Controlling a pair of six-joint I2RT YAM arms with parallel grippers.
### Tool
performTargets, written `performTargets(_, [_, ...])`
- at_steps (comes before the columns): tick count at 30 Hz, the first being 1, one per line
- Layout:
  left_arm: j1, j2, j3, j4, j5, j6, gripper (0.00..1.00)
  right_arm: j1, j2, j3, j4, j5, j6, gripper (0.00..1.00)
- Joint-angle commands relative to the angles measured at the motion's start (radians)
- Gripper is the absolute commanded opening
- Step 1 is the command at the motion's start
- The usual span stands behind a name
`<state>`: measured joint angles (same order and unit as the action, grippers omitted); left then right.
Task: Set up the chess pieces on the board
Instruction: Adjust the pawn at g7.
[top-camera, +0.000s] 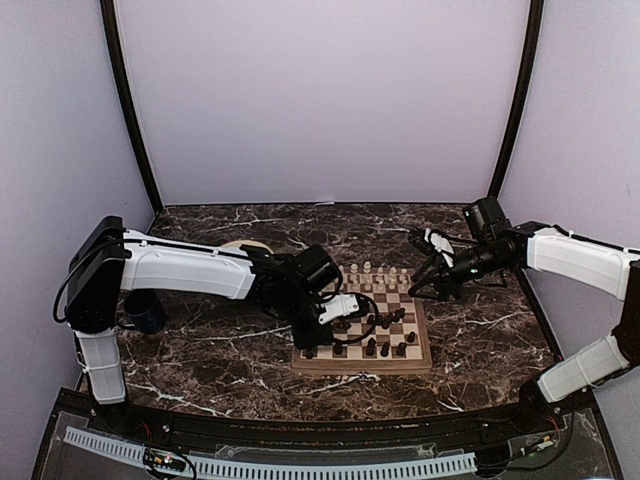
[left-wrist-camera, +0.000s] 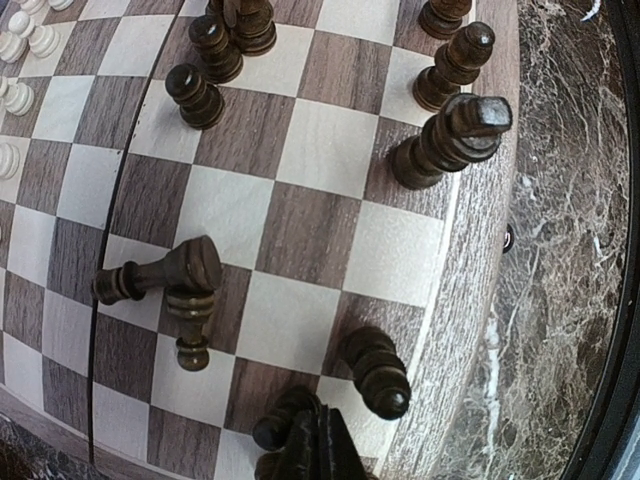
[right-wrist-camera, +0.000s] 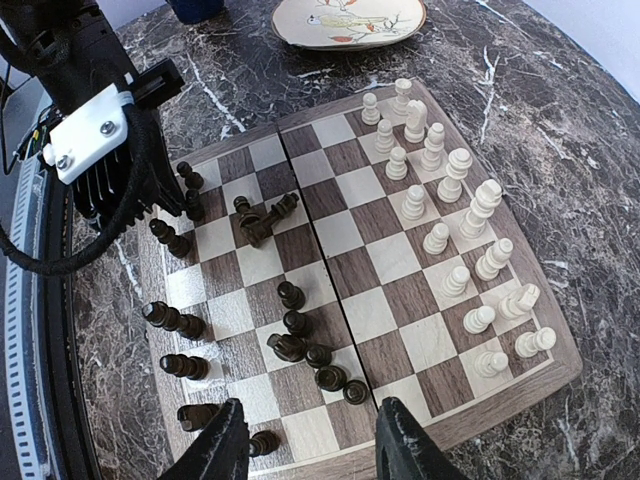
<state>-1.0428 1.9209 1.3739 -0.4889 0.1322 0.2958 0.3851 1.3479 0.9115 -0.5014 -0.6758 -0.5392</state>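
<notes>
Pieces (left-wrist-camera: 170, 272) lie toppled on the board (left-wrist-camera: 300, 230), heads pointing left and down; low left fingers (left-wrist-camera: 325, 455) closed, raised right fingers (right-wrist-camera: 225, 445) open.

Left arm (top-camera: 185, 268) and right arm (top-camera: 575, 255): white shells, black joints. Black cable (right-wrist-camera: 60, 266) loops past a white block (right-wrist-camera: 88, 135) with two screws.

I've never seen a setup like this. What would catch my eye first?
A chessboard sits in the middle of a dark marble table. The cream pieces stand in rows along one side, while the dark pieces are scattered, with two fallen pieces lying together. The left gripper is shut low over the dark side, and the right gripper hangs open by the board's edge.
</notes>
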Motion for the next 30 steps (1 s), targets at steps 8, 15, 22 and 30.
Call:
performTargets(8, [-0.005,0.009,0.011,0.007,0.009,0.0,0.02,-0.005,-0.021,-0.005,0.004,0.004,-0.003,0.44])
performTargets(15, [-0.005,0.015,0.015,0.008,0.005,-0.001,0.02,-0.005,-0.024,-0.006,0.003,0.003,-0.003,0.44])
performTargets(22, [-0.005,-0.039,0.019,-0.003,0.039,-0.004,0.05,-0.005,-0.022,-0.001,0.001,-0.003,-0.001,0.44])
performTargets(30, [0.011,-0.163,0.025,-0.026,-0.096,-0.001,0.12,-0.002,-0.005,0.084,-0.028,0.02,0.055,0.45])
